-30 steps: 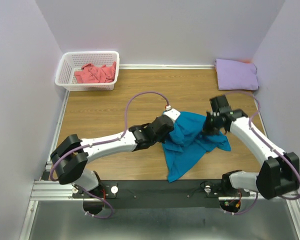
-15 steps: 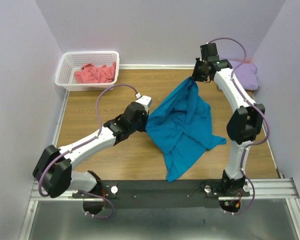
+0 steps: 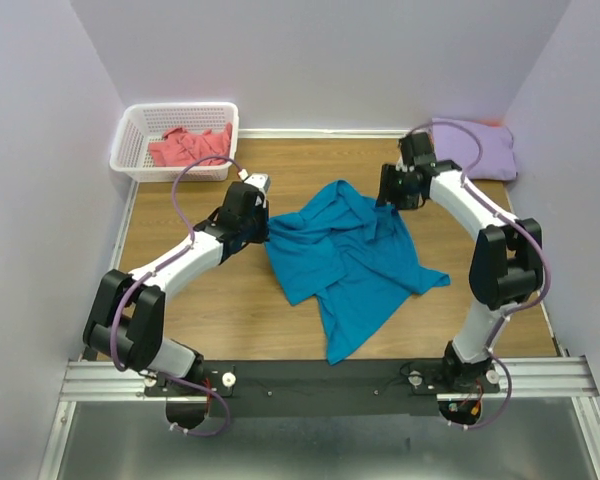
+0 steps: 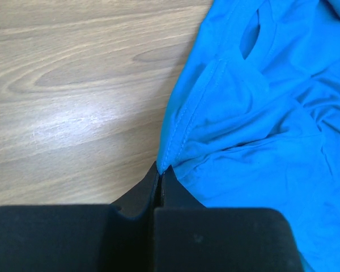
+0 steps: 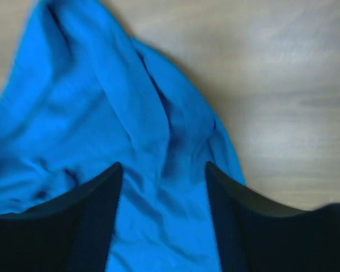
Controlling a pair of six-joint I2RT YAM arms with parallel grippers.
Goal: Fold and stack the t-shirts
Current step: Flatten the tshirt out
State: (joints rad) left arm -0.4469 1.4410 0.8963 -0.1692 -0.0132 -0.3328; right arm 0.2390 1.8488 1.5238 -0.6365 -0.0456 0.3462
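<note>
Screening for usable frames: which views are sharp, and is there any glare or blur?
Left wrist: sharp, stitching on the teal-blue cloth t-shirt readable, mild glare on the wooden tabletop. Right wrist: soft throughout, its folds smeared. Top external: evenly lit, crisp, faint shadows.

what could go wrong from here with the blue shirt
The left gripper pinches only the hem edge of the teal shirt, so a pull may slip it free. The right gripper is open above the cloth, so the shirt may drag crumpled instead of spreading flat.

light: bright, even | glare: table (image 4: pixel 62 122) sheen | blur: right wrist view soft
</note>
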